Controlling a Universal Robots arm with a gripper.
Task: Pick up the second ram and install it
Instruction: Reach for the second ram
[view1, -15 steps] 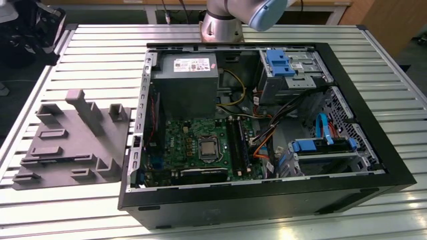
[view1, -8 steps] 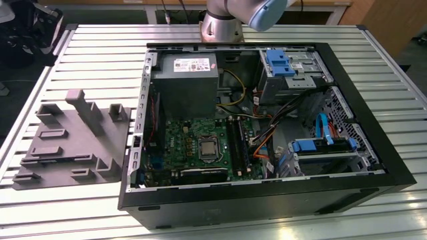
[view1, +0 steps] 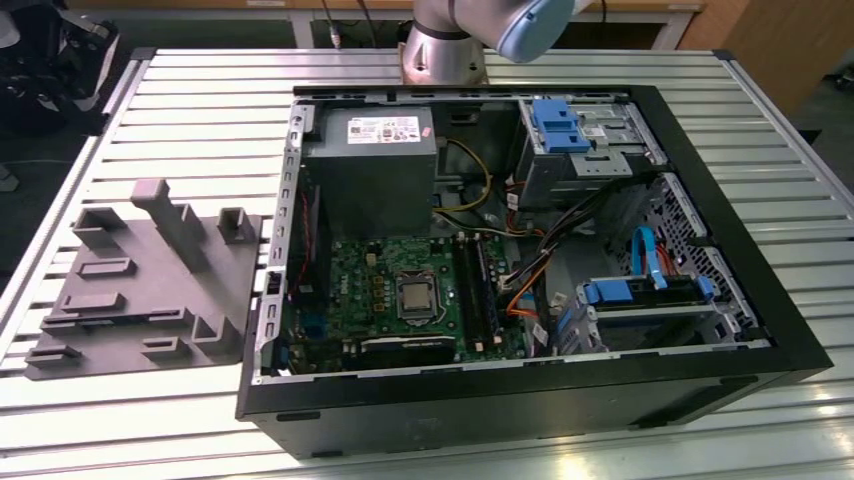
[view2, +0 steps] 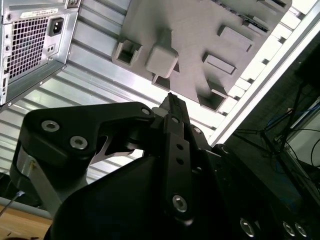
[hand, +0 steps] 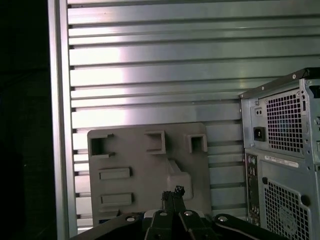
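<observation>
- The second ram (view1: 477, 285) seems, in the exterior view, to lie in the long holder on the grey tray left of the open computer case (view1: 534, 410); I can't be sure.
- In the second wrist view the gripper (view2: 170, 99), its fingers pressed together and holding nothing, hangs above the grey tray (view2: 195, 30) beside the case.

I can read nothing here: a white label (view1: 383, 128) sits on the power supply (view1: 367, 190), a sticker strip (hand: 281, 161) on the computer case (hand: 287, 172), print too small

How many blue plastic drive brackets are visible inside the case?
2: one bracket near the arm's base, another by the case wall at the exterior view's right. More may be hidden.
</observation>
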